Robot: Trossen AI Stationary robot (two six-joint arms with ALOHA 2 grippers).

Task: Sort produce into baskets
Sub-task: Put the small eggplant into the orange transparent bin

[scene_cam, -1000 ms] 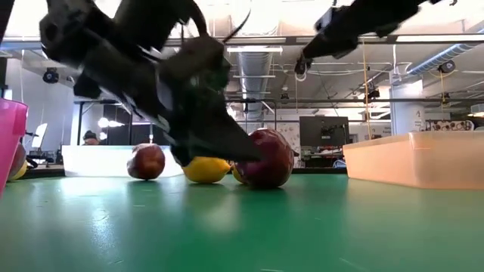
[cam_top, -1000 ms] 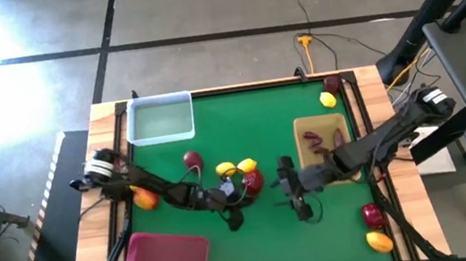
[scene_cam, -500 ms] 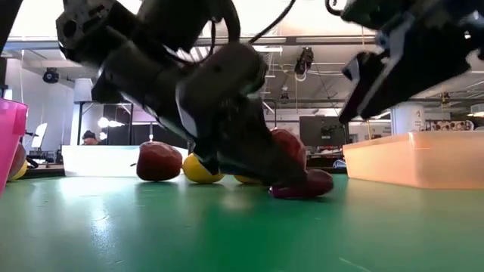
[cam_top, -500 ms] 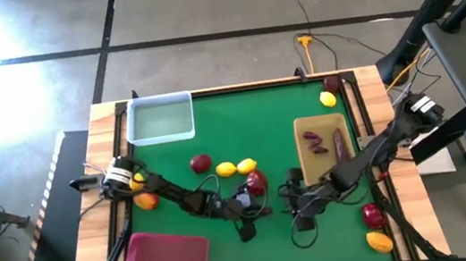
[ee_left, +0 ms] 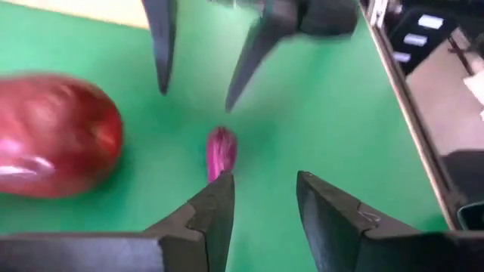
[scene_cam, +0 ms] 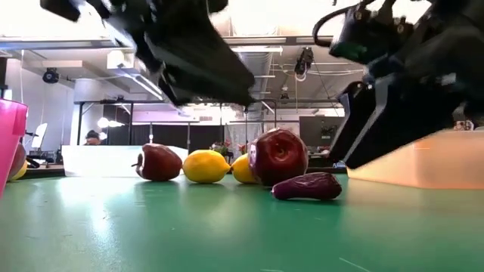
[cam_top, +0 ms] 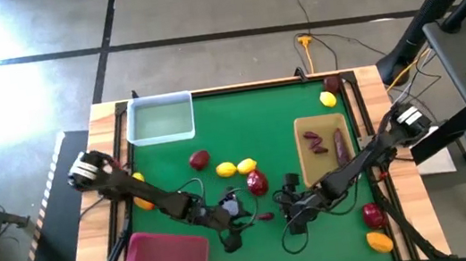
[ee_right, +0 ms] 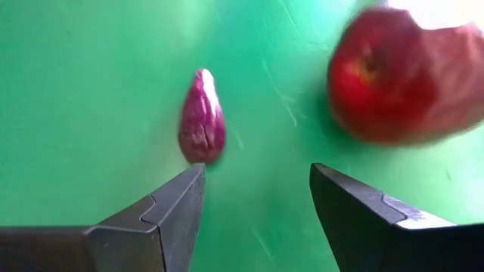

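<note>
Dark purple piece (cam_top: 265, 216), small, elongated, glossy and tapered at one end, lies loose on the green mat (cam_top: 260, 127) between both grippers, long axis roughly left-right in the high view. Left gripper (cam_top: 229, 239) and right gripper (cam_top: 289, 226) both spread, empty. Count: three lemons, four red fruits, four more purple pieces on the tan tray (cam_top: 307, 168).

Left gripper (cam_top: 237, 219) faces right gripper (cam_top: 287, 213) (both spread partway).
</note>
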